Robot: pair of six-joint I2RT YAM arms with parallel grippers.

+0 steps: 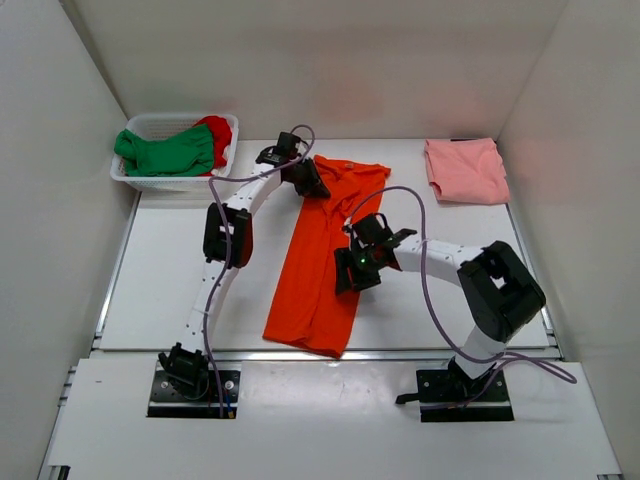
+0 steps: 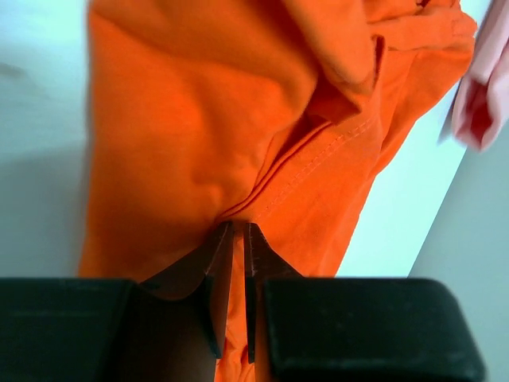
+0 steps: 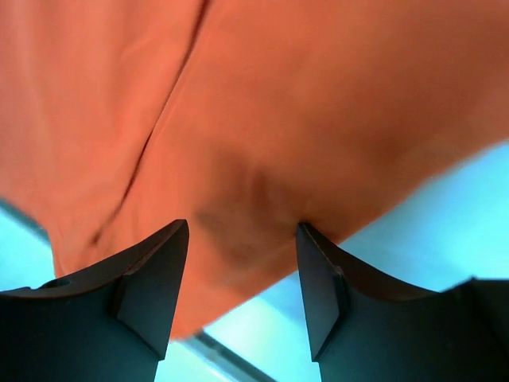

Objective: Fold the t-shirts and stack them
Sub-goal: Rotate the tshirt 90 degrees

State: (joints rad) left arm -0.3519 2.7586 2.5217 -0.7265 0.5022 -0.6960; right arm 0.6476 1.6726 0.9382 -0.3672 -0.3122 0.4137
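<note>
1. Closely pinched, the fingers of the left claw (image 2: 238, 227) stand almost together on a raised fold of the orange t-shirt (image 1: 308, 265). The cloth rises straight out of the narrow gap between them.
2. The top view puts this claw at the far end of the shirt, on its left side by the collar and sleeve, near the middle of the far edge of the table (image 1: 170, 290).
3. The right claw (image 3: 242, 227) has its jaws well apart. Both tips are against the orange cloth and a shaded dimple of it lies across the gap, but nothing is clamped.
4. It sits at the shirt's right side, about halfway down its length.
5. The orange t-shirt lies in a long, narrow strip, slanting from the far middle of the surface to the near edge, with its hem spread wider there.
6. A pink t-shirt (image 1: 465, 170) lies folded in the far right corner, well apart from both claws.
7. A white basket (image 1: 160, 183) stands in the far left corner. It holds a crumpled green t-shirt (image 1: 165, 152) in front and a red t-shirt (image 1: 218, 132) bunched at its right end.
</note>
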